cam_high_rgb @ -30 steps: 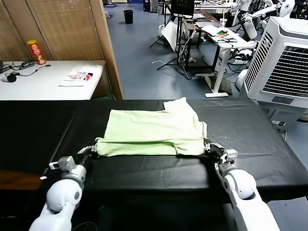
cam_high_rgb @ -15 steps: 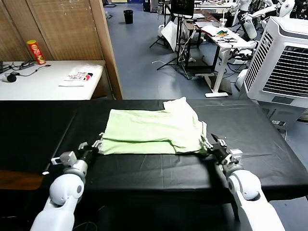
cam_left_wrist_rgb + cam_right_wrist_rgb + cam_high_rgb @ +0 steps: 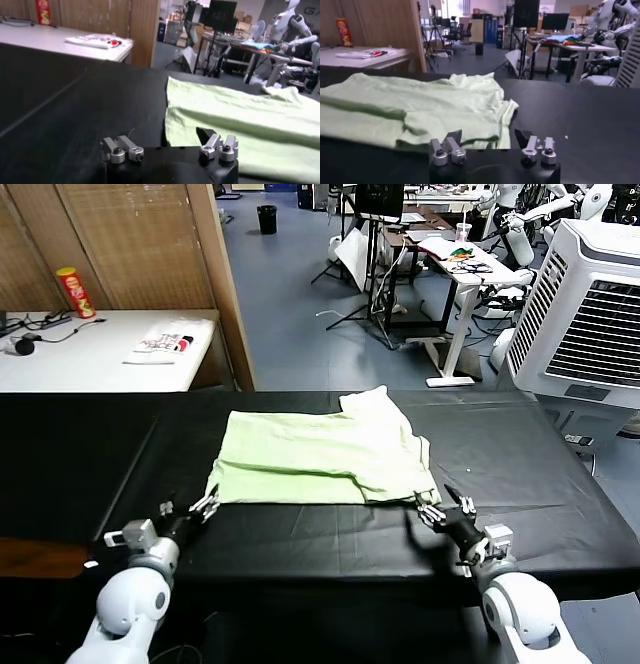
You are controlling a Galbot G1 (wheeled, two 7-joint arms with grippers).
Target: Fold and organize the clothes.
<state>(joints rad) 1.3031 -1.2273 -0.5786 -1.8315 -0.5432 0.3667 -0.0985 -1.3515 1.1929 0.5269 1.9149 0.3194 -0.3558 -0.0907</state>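
Head view shows the T-shirt (image 3: 322,458) lying part-folded on the black bench (image 3: 560,484), near hem doubled over, left end effector (image 3: 205,506) and right end effector (image 3: 441,510) both open, empty, more folds probably remaining.

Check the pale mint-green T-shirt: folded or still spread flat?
Partly folded. The pale mint-green wrinkled T-shirt has its near edge doubled over itself on the black table; one sleeve sticks out at the far side.

Folded T-shirt (image 3: 320,456) hides its printed patch; packet (image 3: 165,341) lettering unreadable
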